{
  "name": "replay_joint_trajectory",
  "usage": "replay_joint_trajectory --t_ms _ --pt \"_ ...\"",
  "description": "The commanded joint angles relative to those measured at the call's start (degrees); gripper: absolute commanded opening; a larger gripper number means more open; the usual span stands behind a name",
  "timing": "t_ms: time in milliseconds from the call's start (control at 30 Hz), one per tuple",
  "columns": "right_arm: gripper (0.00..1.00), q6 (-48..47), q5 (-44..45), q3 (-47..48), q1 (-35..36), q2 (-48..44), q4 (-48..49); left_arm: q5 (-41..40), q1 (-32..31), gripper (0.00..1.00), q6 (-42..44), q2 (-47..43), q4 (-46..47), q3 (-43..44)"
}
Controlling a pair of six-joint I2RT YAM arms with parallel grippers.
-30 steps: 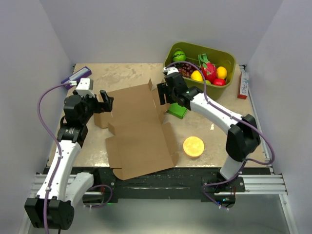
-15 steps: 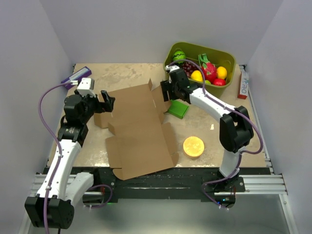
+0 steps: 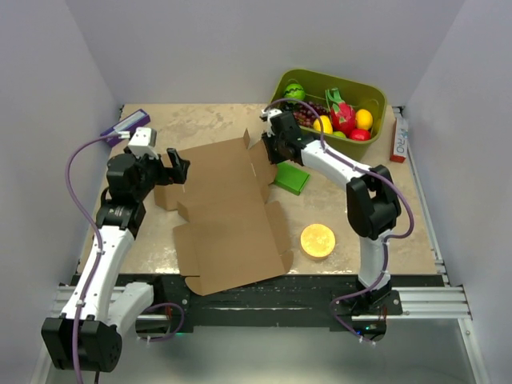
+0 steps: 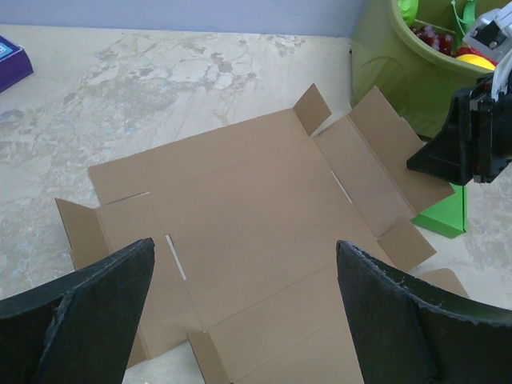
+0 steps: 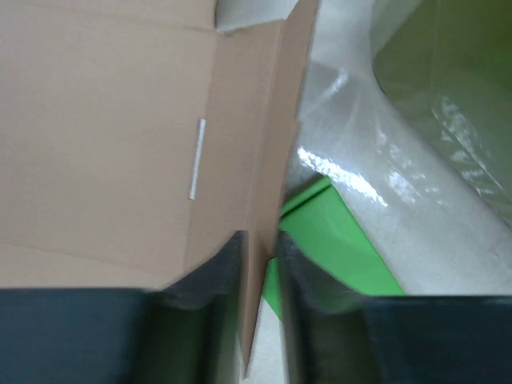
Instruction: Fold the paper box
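- Starting at the left edge of the table (image 3: pixel 208 120): left gripper (image 3: pixel 174 166) spread wide, holding nothing, poised just beside the left-hand flaps (image 3: pixel 166 196) of the paper box (image 3: pixel 228 212).
- Best use for it, as a judgement: lowered flat onto the middle of the sheet as a hold-down, since so light a sheet looks likely to slide.
- Lying unfolded across the left and middle of the table, near corner reaching the front edge: plain brown cardboard, matte and die-cut, with scored creases, short slots and small corner tabs (nothing printed anywhere).
- At the sheet's far right corner: right gripper (image 3: pixel 268 150) closing on the thin edge of the right flap (image 5: pixel 276 136), seen edge-on between the dark pads (image 5: pixel 212 276) and raised off the table.
- For a clean fold: swing that flap up and inward about its score line, not outward, with a pinch light enough not to crush the board.
- Just beside the flap, toward the right: small green box (image 3: pixel 291 179), flat and smooth; touching the cardboard or not, cannot tell.
- Further right: round orange disc (image 3: pixel 318 240) near the front edge, and a glossy olive-green bin (image 3: pixel 376 100) of fruit in the far right corner.
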Motion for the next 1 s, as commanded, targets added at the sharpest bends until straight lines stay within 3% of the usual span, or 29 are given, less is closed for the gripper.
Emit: replay_joint_trajectory --t_ms 0,100,300,467,600,967 --pt "0.17 -2.7 -3.8 3.7 0.2 -1.4 0.3 4.0 2.2 1.00 -0.2 0.3 3.7 -0.4" --pt "0.00 -3.0 -5.1 3.5 0.2 -3.2 0.9 8.2 4.9 1.00 -2.2 0.7 5.1 -0.9" --pt "0.00 -2.0 -6.5 0.6 0.2 -8.6 7.4 8.6 7.7 1.00 -2.7 0.5 5.0 -0.8" --pt "0.00 1.0 -3.5 -12.9 0.2 -21.7 21.2 7.8 8.3 1.00 -3.3 0.1 4.7 -0.4" --pt "0.00 2.4 3.4 -19.3 0.2 -29.8 29.6 12.9 9.7 1.00 -6.3 1.6 7.0 -0.7" --pt "0.00 3.5 9.4 -28.4 -1.1 -45.0 29.3 17.0 13.3 1.00 -7.8 3.0 9.4 -0.9"
